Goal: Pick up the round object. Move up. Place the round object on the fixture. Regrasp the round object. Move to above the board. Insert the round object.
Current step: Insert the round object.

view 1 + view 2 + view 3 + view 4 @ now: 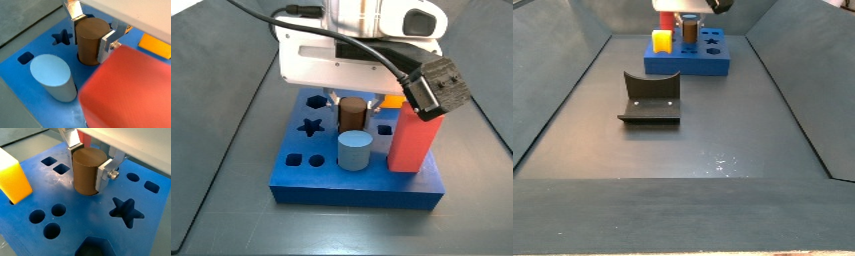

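1. While the gripper (90, 159) hung low over the board (80, 215), its two silver fingers (106, 172) were squeezed onto the round object (87, 170), one on each side.
2. That brown peg stood straight up, and its bottom end sat at or just inside a round hole in the blue board; how deep it went could not be told.
3. In a side view the round object (352, 115) stood just behind a light blue-grey cylinder (354, 152) and beside a red block (413, 138).
4. Another side view showed a yellow block (663, 41) on the board too, and the fixture (651, 98) stood on the dark floor, well apart from the board and with nothing on it.
5. The peg looked hard and stiff, so it probably would not bend or squash when gripped.
6. It looked small and plain, so it was likely light.
7. Its side was smooth and round, so it might slip or turn between flat pads if the squeeze was weak.
8. The best place to hold seemed to be the upper part of its side, with the pads flat on two opposite sides, leaving the bottom end free to go down the hole.
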Controlling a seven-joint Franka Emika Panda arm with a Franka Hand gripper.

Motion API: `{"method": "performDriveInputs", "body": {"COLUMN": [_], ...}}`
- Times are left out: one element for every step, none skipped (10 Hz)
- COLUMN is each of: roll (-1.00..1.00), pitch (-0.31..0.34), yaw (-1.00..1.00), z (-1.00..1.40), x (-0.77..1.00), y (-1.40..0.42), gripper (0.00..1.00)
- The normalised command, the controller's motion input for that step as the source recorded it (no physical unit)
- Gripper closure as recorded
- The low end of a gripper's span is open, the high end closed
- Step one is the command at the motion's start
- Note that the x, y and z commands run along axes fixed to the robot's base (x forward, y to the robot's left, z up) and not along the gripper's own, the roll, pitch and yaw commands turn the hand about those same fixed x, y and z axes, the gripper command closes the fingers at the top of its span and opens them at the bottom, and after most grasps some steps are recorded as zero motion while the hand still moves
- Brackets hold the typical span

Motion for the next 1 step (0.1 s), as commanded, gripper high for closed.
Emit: {"method": "performDriveInputs", "body": {"roll": [0.00], "pitch": [0.000], "yaw": [0.00], "z": [0.00], "x": [0.00], "y": [0.00], "gripper": [1.00]}}
